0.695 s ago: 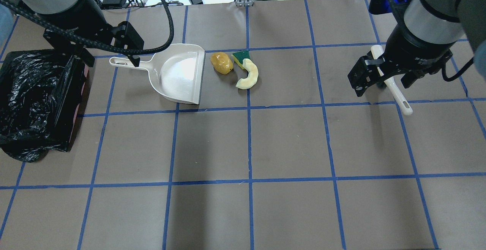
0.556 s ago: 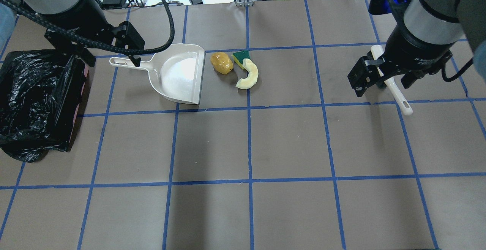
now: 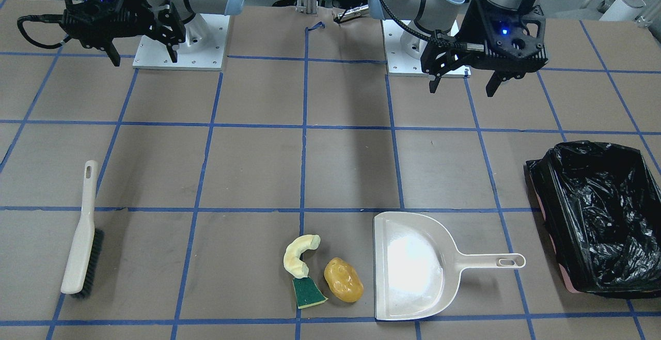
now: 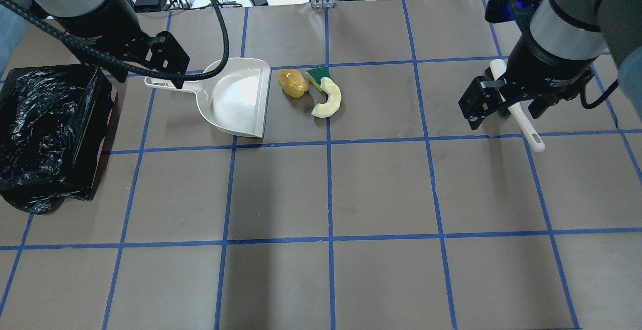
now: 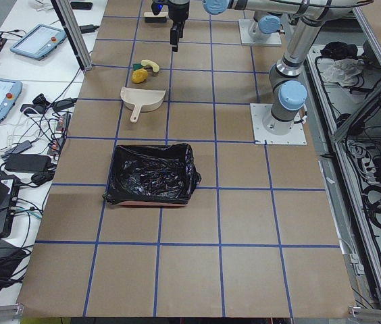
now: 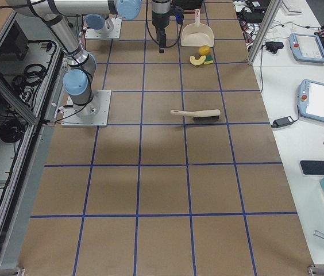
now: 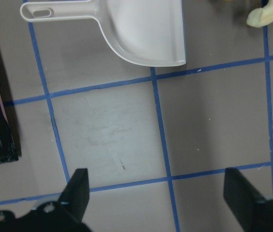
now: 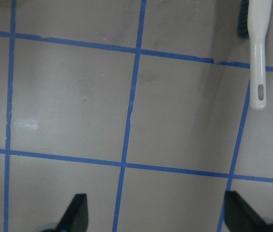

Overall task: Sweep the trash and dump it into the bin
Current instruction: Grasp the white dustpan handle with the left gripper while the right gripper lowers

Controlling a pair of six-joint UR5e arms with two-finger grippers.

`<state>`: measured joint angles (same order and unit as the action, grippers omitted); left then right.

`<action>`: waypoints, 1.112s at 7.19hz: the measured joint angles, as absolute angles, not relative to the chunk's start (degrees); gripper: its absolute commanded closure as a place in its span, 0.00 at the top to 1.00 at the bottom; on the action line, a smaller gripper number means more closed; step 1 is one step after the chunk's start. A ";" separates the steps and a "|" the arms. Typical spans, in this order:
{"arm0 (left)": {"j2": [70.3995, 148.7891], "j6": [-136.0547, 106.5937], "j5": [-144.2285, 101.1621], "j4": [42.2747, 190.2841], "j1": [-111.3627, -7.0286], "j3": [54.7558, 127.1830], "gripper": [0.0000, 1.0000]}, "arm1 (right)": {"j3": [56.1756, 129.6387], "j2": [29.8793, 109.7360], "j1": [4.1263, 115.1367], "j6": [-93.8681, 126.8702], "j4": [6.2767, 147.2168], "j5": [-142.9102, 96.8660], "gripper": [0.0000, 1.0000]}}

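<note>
Brown matt paper, divided into squares by blue tape, is spread over the table. Nearest the robot's edge, both black grippers are held in the air above bare squares. The left gripper is seen with its jaws spread wide and nothing between them. The right gripper is likewise parted and empty.

Beyond them, the objects are laid out in the row of squares along the far edge. Towards the left end stands the bin, a rectangular box lined with crinkled glossy black plastic, with a pinkish base edge showing. Close to it, the smooth cream plastic dustpan is laid flat, its handle pointed at the bin and its open mouth turned to the trash. Just beside that mouth the glossy amber lump is found. Next comes the green-topped sponge wedge, seemingly touched by the curved pale-yellow foam piece. Towards the right end the cream brush with dark bristles is laid.

Compared with a moment earlier, the left gripper is shifted slightly, so that more of the bin's black liner is uncovered in the overhead view. The right gripper is barely displaced, and nothing on the table is moved.
</note>
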<state>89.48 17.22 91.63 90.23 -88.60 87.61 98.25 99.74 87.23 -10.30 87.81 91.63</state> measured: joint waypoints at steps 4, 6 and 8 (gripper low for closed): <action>96.15 45.93 91.63 79.47 -84.76 90.53 1.00 | 98.70 94.36 80.09 -16.49 94.75 95.11 1.00; 100.60 64.89 91.22 77.79 -78.33 90.23 1.00 | 100.26 90.67 73.85 -25.65 100.96 94.31 1.00; 106.74 79.36 91.15 71.26 -75.79 89.78 1.00 | 102.17 84.60 67.87 -32.77 107.28 90.76 1.00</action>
<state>106.74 79.36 91.15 71.26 -75.79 89.78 102.17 84.60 67.87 -32.77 107.28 90.76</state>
